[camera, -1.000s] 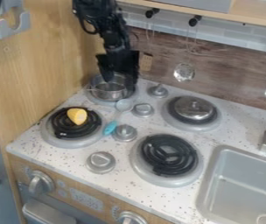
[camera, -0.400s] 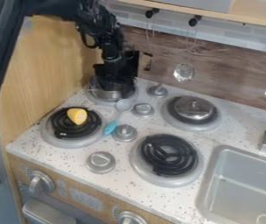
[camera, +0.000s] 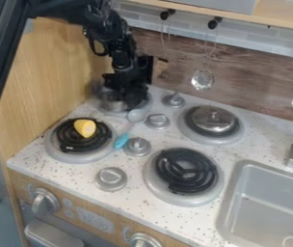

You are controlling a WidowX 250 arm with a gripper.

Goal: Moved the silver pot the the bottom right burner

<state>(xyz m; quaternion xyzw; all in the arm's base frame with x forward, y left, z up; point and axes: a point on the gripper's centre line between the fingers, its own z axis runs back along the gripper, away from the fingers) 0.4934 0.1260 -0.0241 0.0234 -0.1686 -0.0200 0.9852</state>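
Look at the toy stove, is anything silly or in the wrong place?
Yes: a yellow piece, maybe lemon, sits on the black burner coil at the lower left, with no pan under it. A blue-handled spoon also lies loose beside the knobs.

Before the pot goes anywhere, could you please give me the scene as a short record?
gripper: down at the pot
pot: silver, on the rear left burner
target: bottom right burner, bare coil
rear right burner: round metal lid
front left burner: yellow piece
spoon: blue-handled, on the countertop
pot moved: not yet
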